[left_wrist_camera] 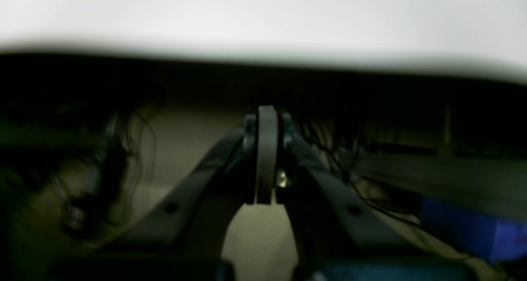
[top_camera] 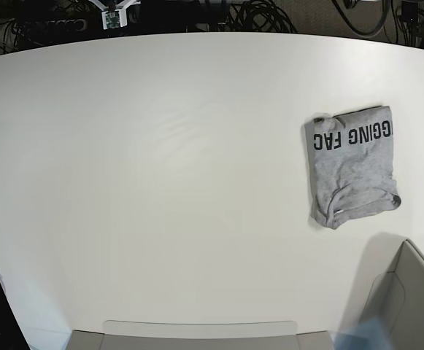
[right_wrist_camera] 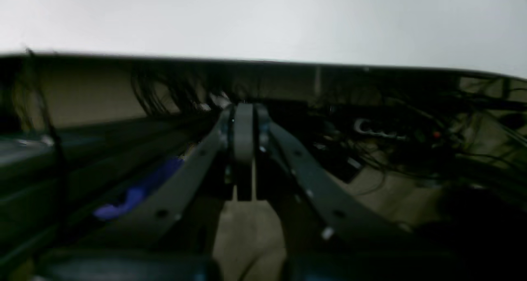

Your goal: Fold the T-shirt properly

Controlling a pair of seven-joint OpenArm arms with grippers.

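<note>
Clearly legible: "GING FAC" upside-down on folded T-shirt [top_camera: 352, 166].

The only readable text is on the T-shirt [top_camera: 352, 166], which lies folded on the desk [top_camera: 160, 182]. Black block capitals along its far edge read "GING FAC", cut off at both ends by the folds. Neither wrist view shows any legible writing.
</note>
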